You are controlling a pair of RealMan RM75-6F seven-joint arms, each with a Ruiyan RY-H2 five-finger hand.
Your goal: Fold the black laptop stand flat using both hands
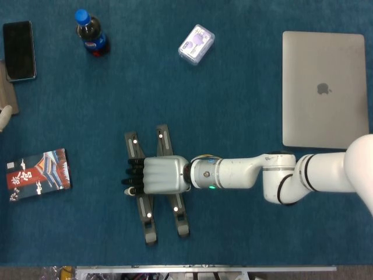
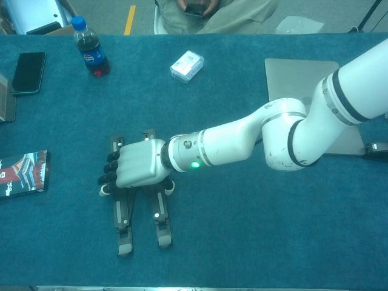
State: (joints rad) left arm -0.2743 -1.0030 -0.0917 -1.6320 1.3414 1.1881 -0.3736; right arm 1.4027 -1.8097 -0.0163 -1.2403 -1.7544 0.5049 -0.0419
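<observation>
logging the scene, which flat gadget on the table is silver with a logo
The closed laptop at the right edge: silver with a logo. The phone at far left is black.

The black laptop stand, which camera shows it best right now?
The head view: looking straight down, it shows the black laptop stand as two rails, both ends visible, with the right hand across the middle. The chest view shows the same stand slanted, its upper ends more hidden by the hand.
</observation>
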